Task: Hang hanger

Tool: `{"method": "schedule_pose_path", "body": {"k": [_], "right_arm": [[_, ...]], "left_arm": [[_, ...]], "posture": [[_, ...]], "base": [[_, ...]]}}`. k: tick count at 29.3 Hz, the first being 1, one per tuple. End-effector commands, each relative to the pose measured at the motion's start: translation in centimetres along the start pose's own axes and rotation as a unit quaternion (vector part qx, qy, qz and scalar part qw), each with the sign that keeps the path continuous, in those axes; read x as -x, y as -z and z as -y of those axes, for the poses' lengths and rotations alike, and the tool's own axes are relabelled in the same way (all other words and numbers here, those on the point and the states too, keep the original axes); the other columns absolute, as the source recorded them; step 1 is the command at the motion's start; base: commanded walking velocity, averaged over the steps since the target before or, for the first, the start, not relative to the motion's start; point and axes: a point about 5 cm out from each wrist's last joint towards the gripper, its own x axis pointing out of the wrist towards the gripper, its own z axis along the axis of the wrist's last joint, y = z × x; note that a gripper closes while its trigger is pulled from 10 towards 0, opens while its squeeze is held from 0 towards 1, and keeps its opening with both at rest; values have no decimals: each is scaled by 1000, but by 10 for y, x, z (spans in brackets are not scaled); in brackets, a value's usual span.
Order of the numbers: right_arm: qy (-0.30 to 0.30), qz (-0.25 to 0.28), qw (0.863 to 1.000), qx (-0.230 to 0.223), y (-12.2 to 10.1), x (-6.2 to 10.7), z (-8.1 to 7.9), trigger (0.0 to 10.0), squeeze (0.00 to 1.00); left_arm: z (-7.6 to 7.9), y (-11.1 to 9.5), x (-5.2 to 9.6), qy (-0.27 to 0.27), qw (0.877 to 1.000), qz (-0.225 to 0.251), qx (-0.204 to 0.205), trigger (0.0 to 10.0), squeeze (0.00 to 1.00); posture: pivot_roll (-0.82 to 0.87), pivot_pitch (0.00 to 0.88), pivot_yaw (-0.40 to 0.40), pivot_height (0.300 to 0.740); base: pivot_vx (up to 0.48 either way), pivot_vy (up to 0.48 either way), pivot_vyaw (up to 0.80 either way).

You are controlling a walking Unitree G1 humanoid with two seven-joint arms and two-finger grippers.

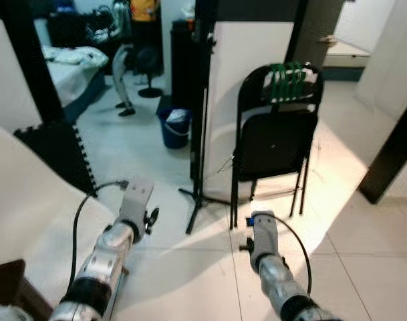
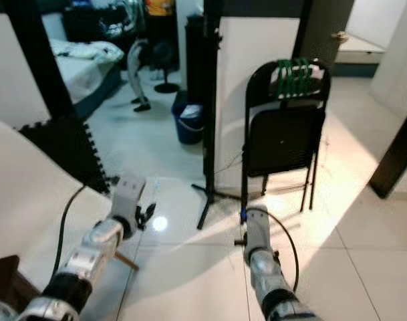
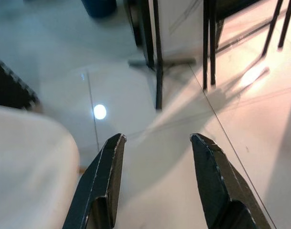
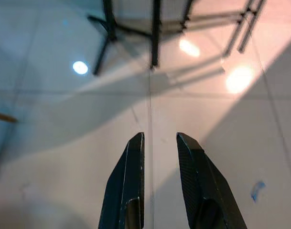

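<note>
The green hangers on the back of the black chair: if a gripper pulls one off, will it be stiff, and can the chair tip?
The green hangers look like thin, hard loops, so probably stiff and light. They hang bunched together, so pulling one may drag its neighbours. The folding chair stands on thin legs, so a hard pull might rock it.

Nothing readable from where I'm sitting, no labels, brands, numbers or signs anywhere. The green hangers (image 1: 287, 80) on the black folding chair (image 1: 277, 137) carry no print I can make out, and the blue bucket (image 1: 176, 128) left of that chair looks plain too.
</note>
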Motion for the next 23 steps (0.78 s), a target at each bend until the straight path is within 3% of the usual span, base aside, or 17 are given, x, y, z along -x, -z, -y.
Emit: {"method": "schedule_pose_path", "body": {"k": [1,2,4,5,9,15,23], "right_arm": [[-6,-3,1000,9,-1,0,-3,10000,0],[-7,-6,1000,12,1,0,-5,10000,0],[-7,-6,1000,12,1,0,-5,10000,0],[-1,-6,1000,7,3,1,-3,10000,0],[17,-7,1000,-14,6,2,3,10000,0],[25,-15,999,-15,12,3,11,10000,0],[14,-3,1000,-7,-1,-1,5,10000,0]], "left_arm": [[-2,1,0,-11,1000,2,12,10000,0],[-8,10,4,-32,999,-11,31,10000,0],[-8,10,4,-32,999,-11,31,10000,0],[-15,24,7,-61,996,-32,48,10000,0],[-19,43,12,-85,992,-66,67,10000,0],[-17,43,9,-98,988,-71,96,10000,0],[-10,43,6,-91,989,-73,91,10000,0]], "posture": [[80,0,-26,740],[61,0,-2,740],[61,0,-2,740],[39,0,24,740],[25,0,41,740],[39,0,21,740],[61,0,8,740]], "base": [[0,0,-800],[0,0,-800],[0,0,-800],[0,0,-800],[0,0,-800],[0,0,-800],[0,0,-800]]}}
